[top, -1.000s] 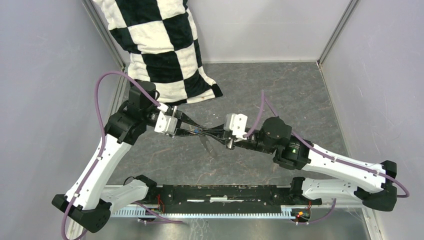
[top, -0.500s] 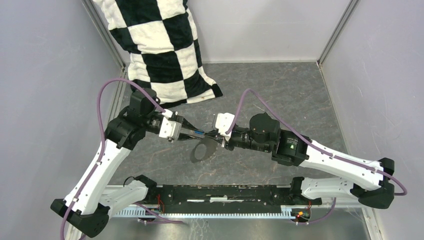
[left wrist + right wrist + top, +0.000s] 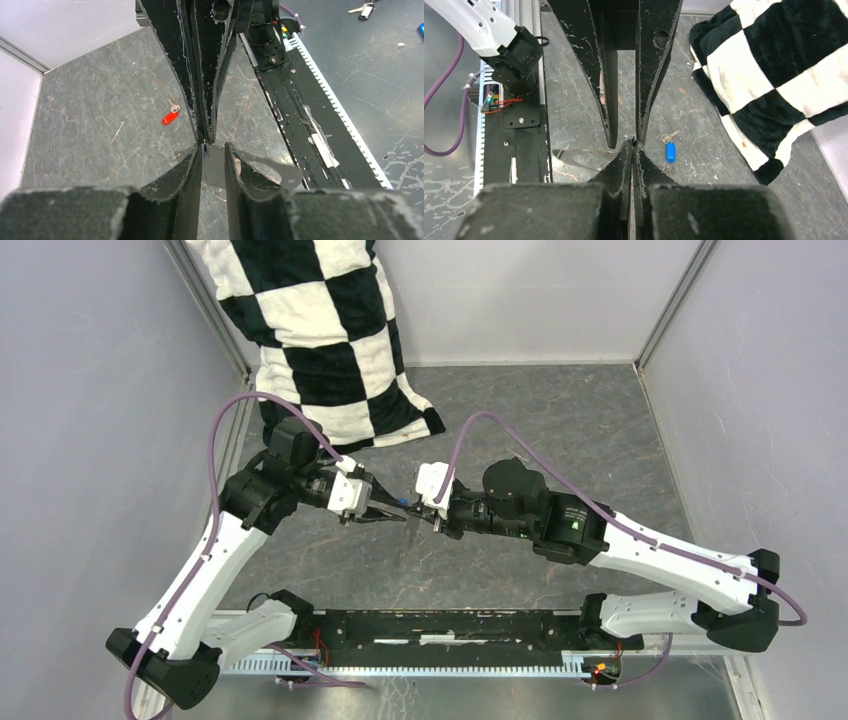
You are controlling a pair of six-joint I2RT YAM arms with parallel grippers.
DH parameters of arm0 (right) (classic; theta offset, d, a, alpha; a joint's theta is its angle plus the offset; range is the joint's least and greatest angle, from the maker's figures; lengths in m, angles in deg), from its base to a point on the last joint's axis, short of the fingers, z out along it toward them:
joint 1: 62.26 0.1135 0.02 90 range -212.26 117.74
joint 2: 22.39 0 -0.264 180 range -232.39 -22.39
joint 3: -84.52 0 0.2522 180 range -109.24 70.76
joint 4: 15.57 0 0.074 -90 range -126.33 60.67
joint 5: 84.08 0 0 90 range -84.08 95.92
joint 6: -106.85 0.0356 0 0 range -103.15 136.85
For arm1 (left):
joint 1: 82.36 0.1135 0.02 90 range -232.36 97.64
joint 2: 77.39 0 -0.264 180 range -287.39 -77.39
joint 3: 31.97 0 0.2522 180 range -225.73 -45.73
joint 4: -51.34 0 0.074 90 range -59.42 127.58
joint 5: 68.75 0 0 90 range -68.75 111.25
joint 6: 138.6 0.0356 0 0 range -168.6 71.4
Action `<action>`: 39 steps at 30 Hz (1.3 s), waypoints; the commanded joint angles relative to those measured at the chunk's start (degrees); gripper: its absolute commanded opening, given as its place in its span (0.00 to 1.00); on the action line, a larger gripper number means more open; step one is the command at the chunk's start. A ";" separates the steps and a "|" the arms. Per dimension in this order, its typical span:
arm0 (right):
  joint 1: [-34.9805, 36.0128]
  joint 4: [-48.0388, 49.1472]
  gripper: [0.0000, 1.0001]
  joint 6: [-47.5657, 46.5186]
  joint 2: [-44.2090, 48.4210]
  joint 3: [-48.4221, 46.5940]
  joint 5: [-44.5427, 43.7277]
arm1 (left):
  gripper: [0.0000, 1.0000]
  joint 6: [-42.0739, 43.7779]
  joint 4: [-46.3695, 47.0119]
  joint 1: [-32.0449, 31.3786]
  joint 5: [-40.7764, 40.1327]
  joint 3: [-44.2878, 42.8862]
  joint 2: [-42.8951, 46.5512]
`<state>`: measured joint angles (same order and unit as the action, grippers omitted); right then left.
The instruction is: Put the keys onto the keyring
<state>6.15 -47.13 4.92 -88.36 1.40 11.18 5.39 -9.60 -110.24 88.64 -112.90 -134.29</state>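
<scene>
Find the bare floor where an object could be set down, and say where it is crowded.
Free: the far right floor, between cloth and right wall; also the near strip before the base rail. Crowded: the centre, where left gripper and right gripper meet at the keyring.

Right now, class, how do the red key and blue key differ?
The red key has a red head; the blue key a blue one. The blue key lies near the checked cloth; the red key has only bare table around it. Both lie flat, unheld, each with a metal part.
</scene>
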 commanded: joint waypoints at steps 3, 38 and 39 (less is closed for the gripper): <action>-0.04 1.05 0.01 -1.39 -0.67 -3.73 1.97 | 0.28 5.67 -3.37 -0.17 -1.05 -0.58 0.34; -0.34 30.50 0.48 0.35 24.28 25.32 6.69 | 0.02 12.48 -5.92 -0.29 18.95 -4.81 -0.40; -0.29 33.26 0.48 0.17 25.42 27.20 8.00 | 0.02 13.01 -5.90 -0.32 19.62 -4.99 -0.26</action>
<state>5.88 -26.72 5.45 -66.35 21.94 13.87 13.72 -16.55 -110.24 100.16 -114.48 -135.62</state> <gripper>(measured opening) 0.480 0.034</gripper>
